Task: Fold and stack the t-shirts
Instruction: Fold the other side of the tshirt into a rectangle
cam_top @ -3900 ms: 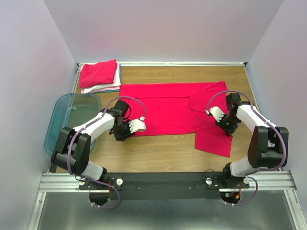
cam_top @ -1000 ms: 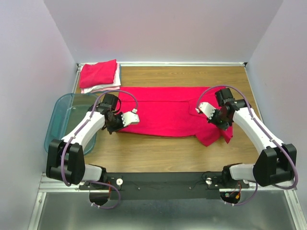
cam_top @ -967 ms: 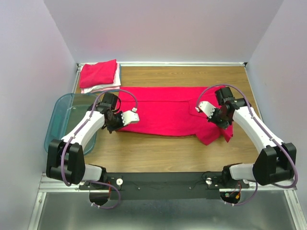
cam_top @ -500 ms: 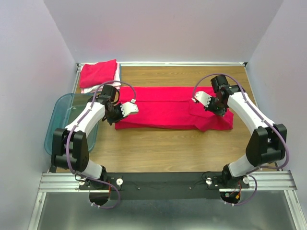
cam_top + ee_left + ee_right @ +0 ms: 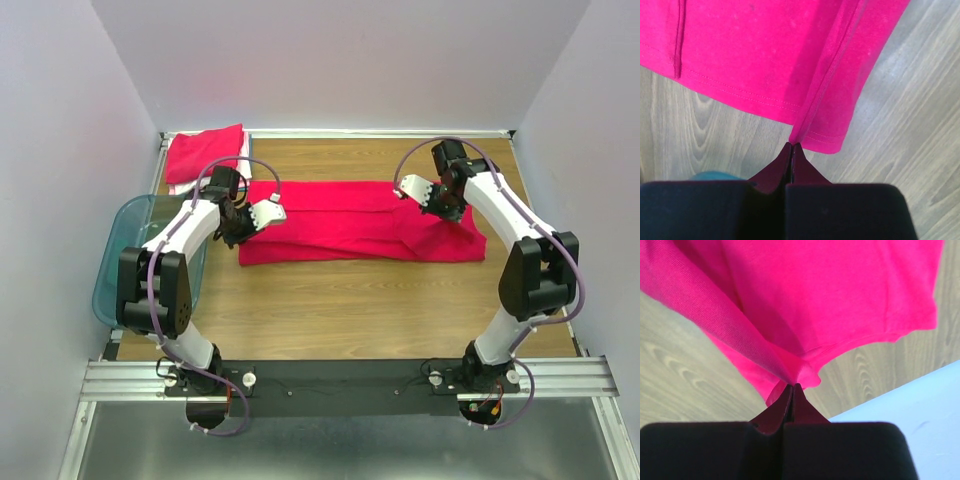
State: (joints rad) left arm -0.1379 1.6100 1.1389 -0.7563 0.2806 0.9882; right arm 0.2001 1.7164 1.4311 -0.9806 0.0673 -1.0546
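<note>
A translucent teal plastic bin [image 5: 112, 268] sits to my left on the wood-grain table [image 5: 340, 310], close against the left-hand wall. Pale lilac-white walls [image 5: 340, 60] enclose the table on three sides. Along the near edge, an aluminium rail [image 5: 590, 378] carries a black plate [image 5: 340, 385]. Below it lies grey sheet metal [image 5: 340, 450].

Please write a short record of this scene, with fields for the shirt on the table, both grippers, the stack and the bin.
shirt: red, folded into a long band, lying across the table
left gripper: shut on the shirt's left end
right gripper: shut on the shirt's right end
stack: folded shirts in the far left corner, red on top
bin: teal, at the table's left edge
</note>
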